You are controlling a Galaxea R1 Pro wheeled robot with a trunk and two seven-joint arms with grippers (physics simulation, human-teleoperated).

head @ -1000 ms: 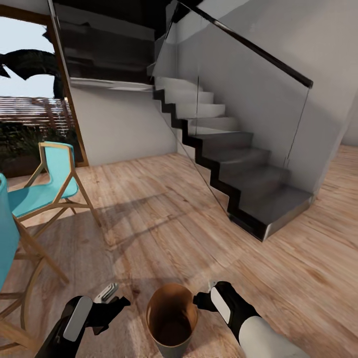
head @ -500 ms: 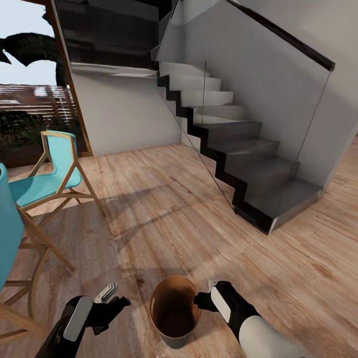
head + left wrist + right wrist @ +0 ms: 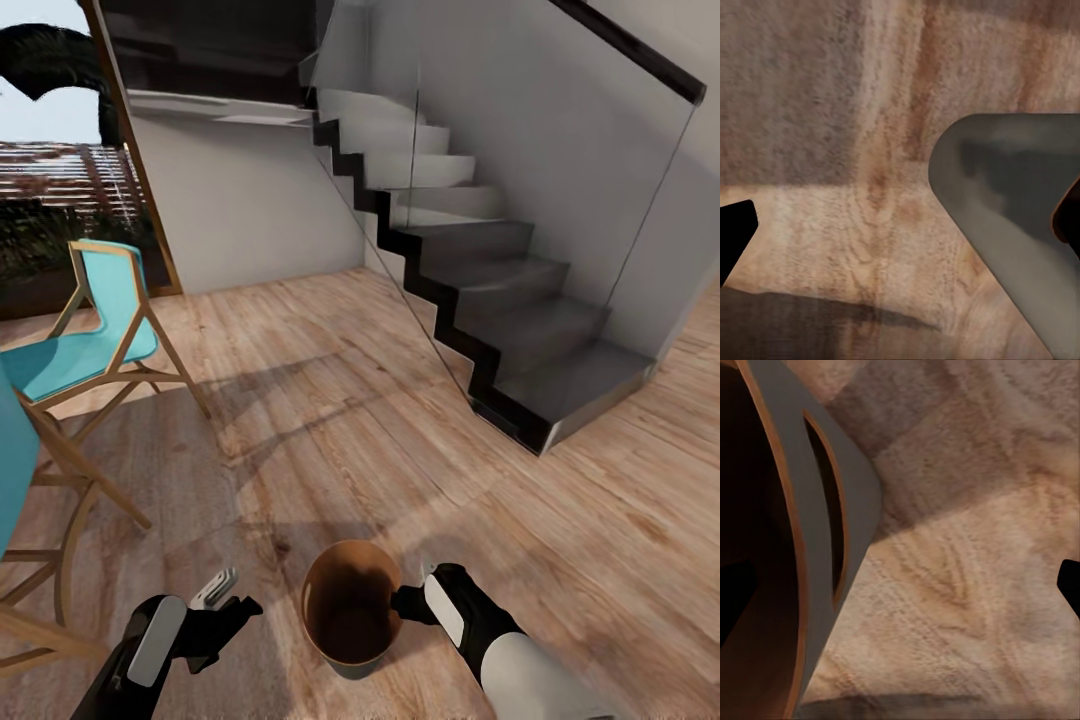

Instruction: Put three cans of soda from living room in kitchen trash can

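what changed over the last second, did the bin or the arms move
Mostly the camera moved: the staircase and blue chair slid across the head view, so the robot is travelling or turning. The bin rose slightly in that view next to the right gripper, which stays at its rim. The left gripper keeps its place and holds nothing. Whether the right fingers actually clamp the rim is unclear.

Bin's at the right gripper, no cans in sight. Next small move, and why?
Probably keep driving with the bin held steady. The right gripper is at its rim, the bin looks empty, and ahead are only plank floor, stairs and a chair.
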